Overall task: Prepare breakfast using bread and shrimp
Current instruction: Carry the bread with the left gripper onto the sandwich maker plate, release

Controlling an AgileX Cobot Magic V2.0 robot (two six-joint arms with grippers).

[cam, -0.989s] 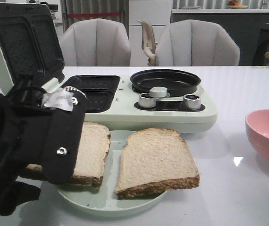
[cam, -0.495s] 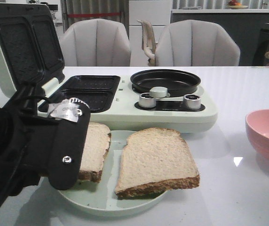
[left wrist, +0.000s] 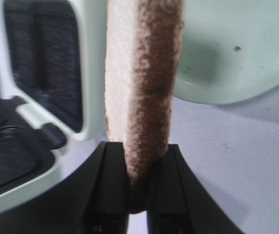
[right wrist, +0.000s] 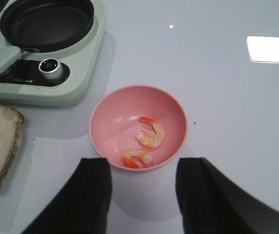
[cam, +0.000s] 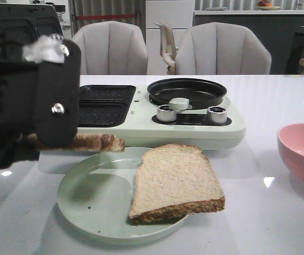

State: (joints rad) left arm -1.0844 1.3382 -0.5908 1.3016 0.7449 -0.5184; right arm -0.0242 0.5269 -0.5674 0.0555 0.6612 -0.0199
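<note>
The left gripper [left wrist: 138, 192] is clamped on one slice of bread [left wrist: 142, 92], pinching it at the crust edge, and the slice hangs free in the air above the table, between the green plate [cam: 88, 204] and the breakfast machine [cam: 194, 127]. In the front view the slice lies almost flat and sticks out from the gripper toward 3 o'clock. It seems very light and soft. The crust is the firmest part, so a hold at the edge is sensible, but the crumb can compress or tear if the squeeze is strong, and a slice held by one edge may sag.

The second slice [cam: 176, 183] rests on the plate, on its 3 o'clock half, with one corner a little over the rim.

The right gripper [right wrist: 142, 185] is spread apart and holds nothing. It hovers near the pink bowl [right wrist: 176, 109], which stands on the table at 3 o'clock from the plate. Two shrimp [right wrist: 150, 135] lie in the bowl. They are small, curved and probably slippery, so I think a grip across the thick middle of the body is safest.
</note>
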